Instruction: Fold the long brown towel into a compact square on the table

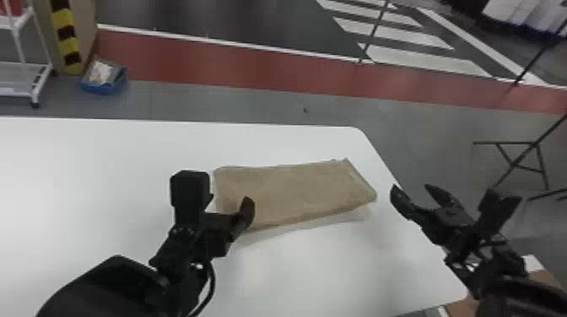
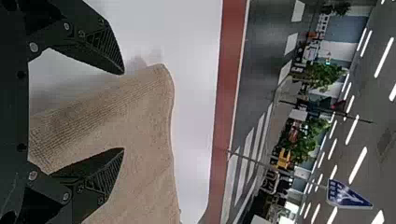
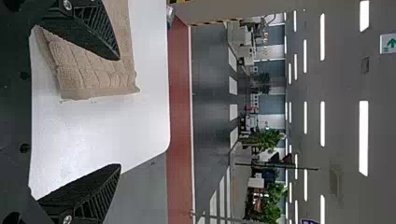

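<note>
Towel (image 1: 295, 192) lay as a long strip on the table (image 1: 105, 160); your left gripper (image 2: 123, 111) and right gripper (image 3: 119, 112) were spread wide, empty. You likely needed all layers pinched before folding.

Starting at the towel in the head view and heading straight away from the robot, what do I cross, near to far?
Brown towel → far edge of the white table → grey floor → red floor band → thin white line → dark floor.
</note>
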